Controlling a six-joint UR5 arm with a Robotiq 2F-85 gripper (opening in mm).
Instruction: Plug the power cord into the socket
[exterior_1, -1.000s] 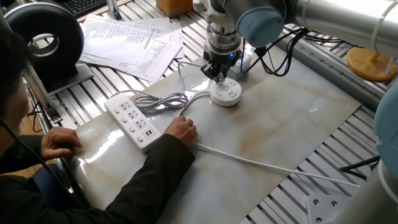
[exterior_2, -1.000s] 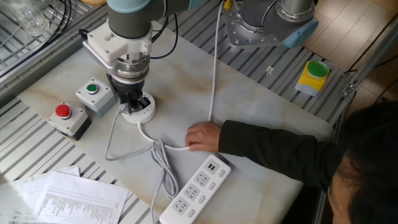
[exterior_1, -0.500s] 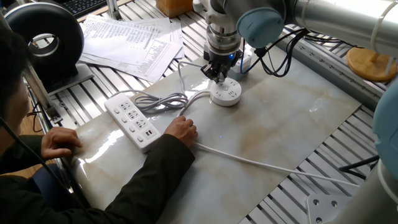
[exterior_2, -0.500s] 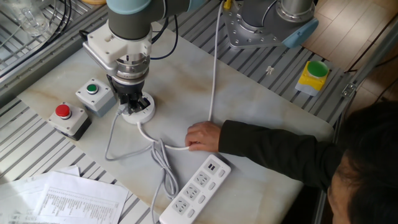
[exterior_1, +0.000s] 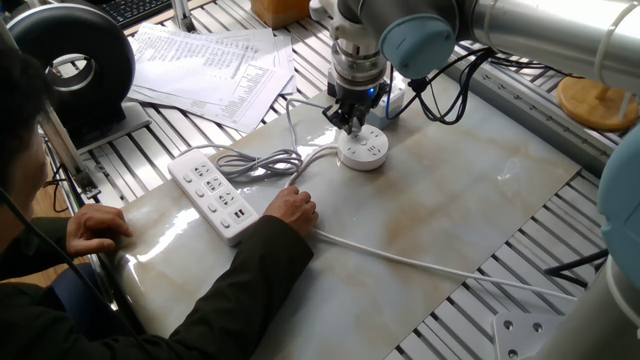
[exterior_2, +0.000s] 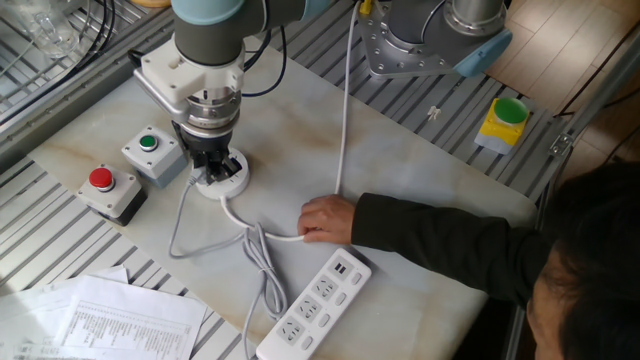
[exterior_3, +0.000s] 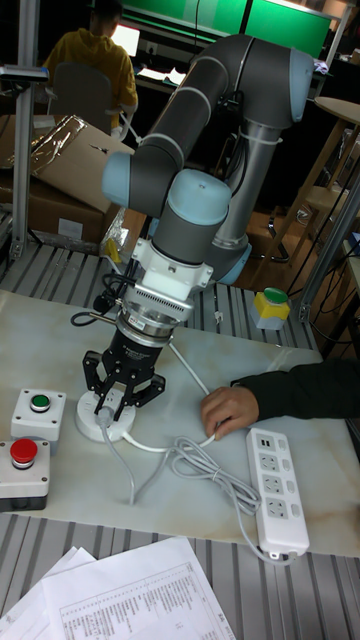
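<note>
The socket (exterior_1: 365, 151) (exterior_2: 224, 182) (exterior_3: 103, 427) is a round white puck on the marble slab. My gripper (exterior_1: 349, 123) (exterior_2: 212, 166) (exterior_3: 117, 402) stands straight over it, shut on the small pale plug of the power cord. The plug is down at the socket's top face; how deep it sits is hidden by the fingers. From the plug, the thin grey power cord (exterior_1: 262, 163) (exterior_2: 262, 262) (exterior_3: 195, 462) runs down and loops in a bundle toward the long white power strip (exterior_1: 211, 192) (exterior_2: 314, 304) (exterior_3: 275, 489).
A person's hand (exterior_1: 293, 208) (exterior_2: 325, 219) (exterior_3: 226, 410) presses the socket's thicker white cable onto the slab. Grey boxes with a green button (exterior_2: 152, 153) (exterior_3: 38, 408) and a red button (exterior_2: 104, 190) (exterior_3: 25, 467) stand beside the socket. Printed papers (exterior_1: 215, 60) lie nearby.
</note>
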